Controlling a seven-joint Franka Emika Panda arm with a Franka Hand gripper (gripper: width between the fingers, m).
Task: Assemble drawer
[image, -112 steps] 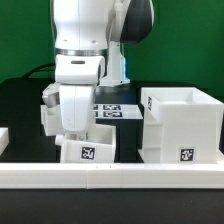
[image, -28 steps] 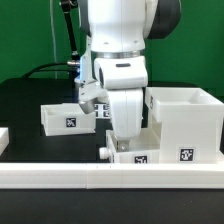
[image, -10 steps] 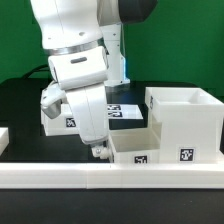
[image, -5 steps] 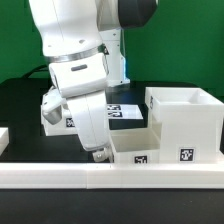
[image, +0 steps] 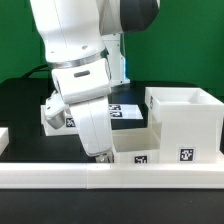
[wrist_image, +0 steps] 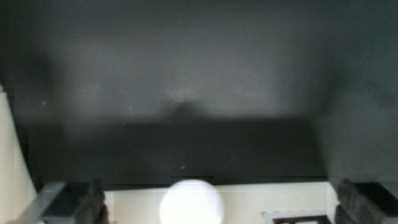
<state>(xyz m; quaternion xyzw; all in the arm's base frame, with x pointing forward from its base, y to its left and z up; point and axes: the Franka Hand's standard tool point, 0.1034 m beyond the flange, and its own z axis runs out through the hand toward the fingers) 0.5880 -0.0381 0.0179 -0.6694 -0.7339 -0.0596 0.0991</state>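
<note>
The drawer's large open case (image: 186, 124) stands at the exterior view's right. One small tray (image: 140, 150) sits against its left side by the front rail. The second tray (image: 50, 114) stands behind the arm, partly hidden. My gripper (image: 100, 154) hangs low at the front tray's left end. In the wrist view my gripper (wrist_image: 217, 203) is open with its fingers (wrist_image: 71, 205) wide apart over black table and a white surface. A blurred white oval (wrist_image: 192, 203) lies between them, and I cannot tell what it is.
A long low white rail (image: 110, 178) runs along the front edge. The marker board (image: 122, 110) lies flat behind the arm. A small white piece (image: 3, 138) shows at the exterior view's far left. The table (image: 25, 105) is black.
The front tray, earlier left of centre, now sits against the case. Over the last second my gripper has shifted slightly at the tray's left end.
</note>
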